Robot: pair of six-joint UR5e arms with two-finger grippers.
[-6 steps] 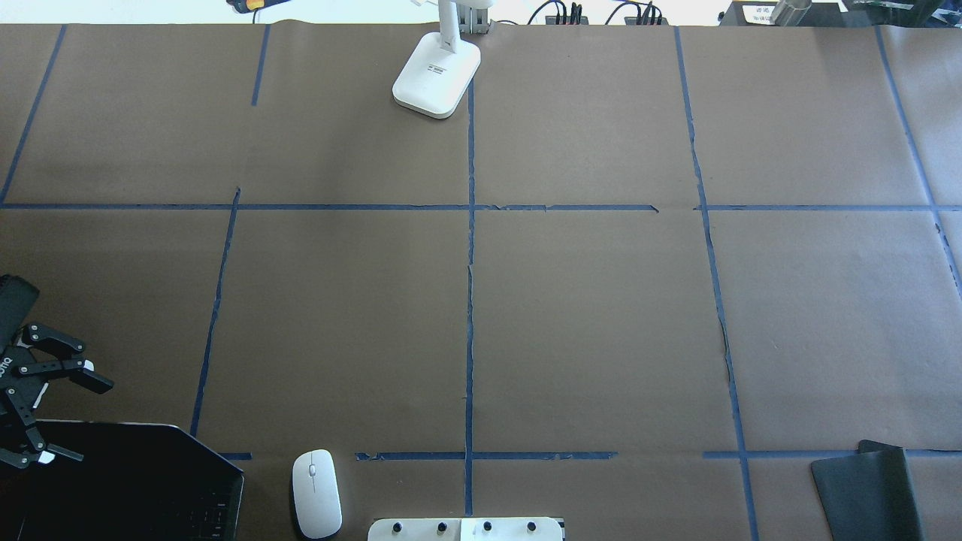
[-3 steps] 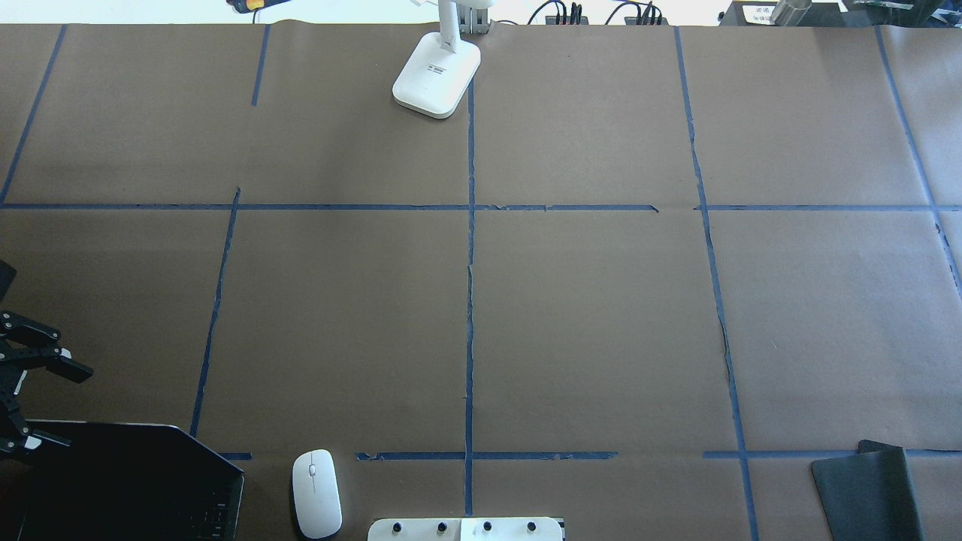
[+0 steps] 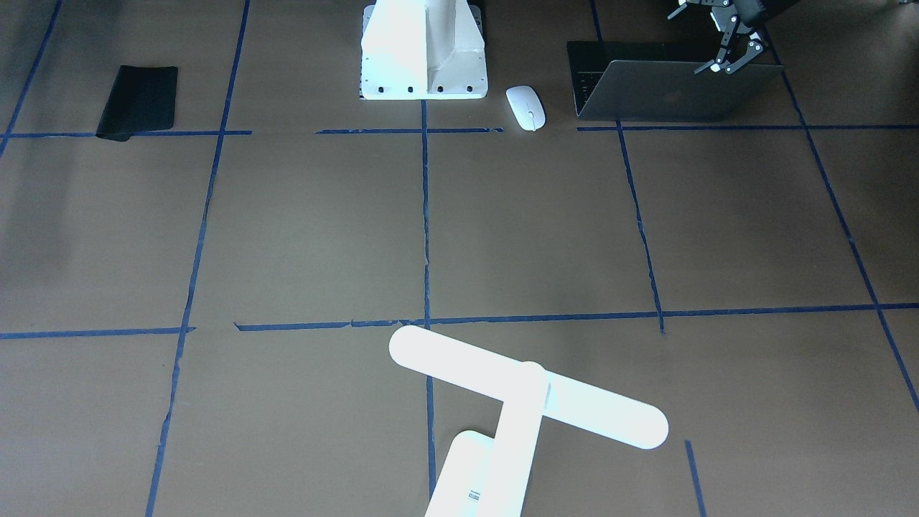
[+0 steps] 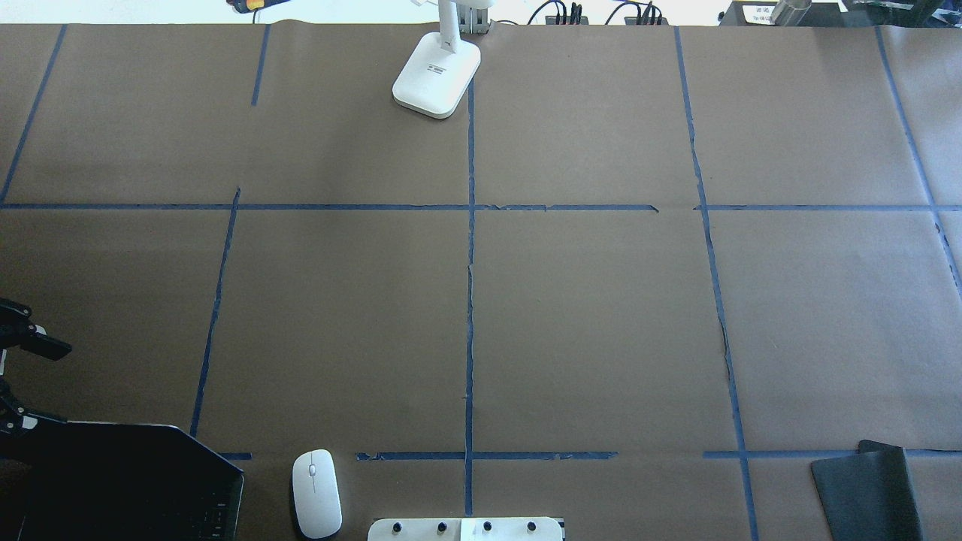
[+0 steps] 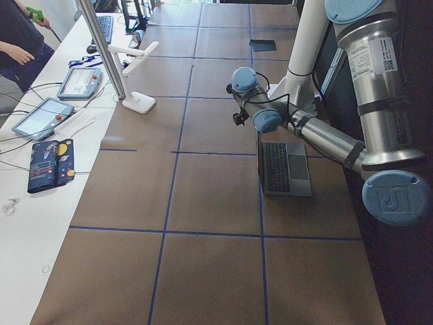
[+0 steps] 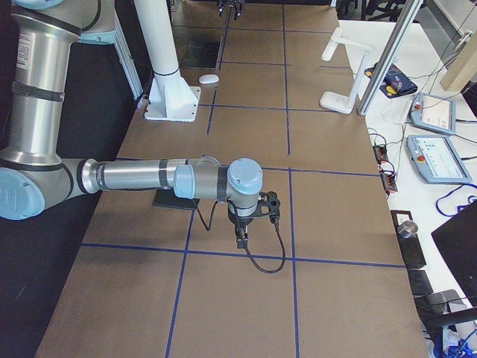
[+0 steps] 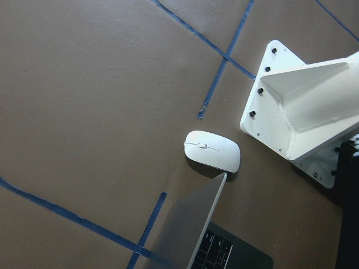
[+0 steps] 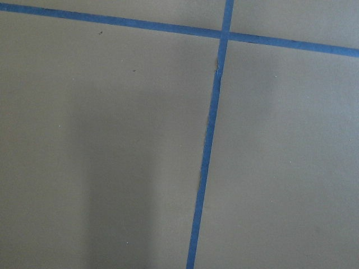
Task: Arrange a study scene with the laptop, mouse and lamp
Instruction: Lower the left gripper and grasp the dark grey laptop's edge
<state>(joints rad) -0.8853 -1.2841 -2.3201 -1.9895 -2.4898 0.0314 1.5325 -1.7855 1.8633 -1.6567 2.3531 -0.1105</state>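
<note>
The dark-grey laptop [image 3: 668, 93] stands open at the robot's near left corner; its keys show in the overhead view [image 4: 128, 481]. The white mouse [image 4: 316, 492] lies just right of it, also in the left wrist view [image 7: 212, 151]. The white lamp [image 3: 528, 388] stands at the far edge, its base [image 4: 436, 74] near the centre tape line. My left gripper [image 4: 15, 383] is open and empty, hovering over the laptop's lid edge [image 3: 711, 36]. My right gripper [image 6: 242, 233] shows only in the exterior right view, low over bare paper; it is open.
A black mat [image 4: 864, 492] lies at the near right corner. The white bolted pedestal [image 4: 466, 530] stands at the near middle. Blue tape lines cross the brown paper. A side table [image 5: 40, 122] holds tablets and cables.
My left gripper has moved toward the overhead view's left edge and slightly away from the robot, still open. Laptop, mouse and lamp have not moved.
</note>
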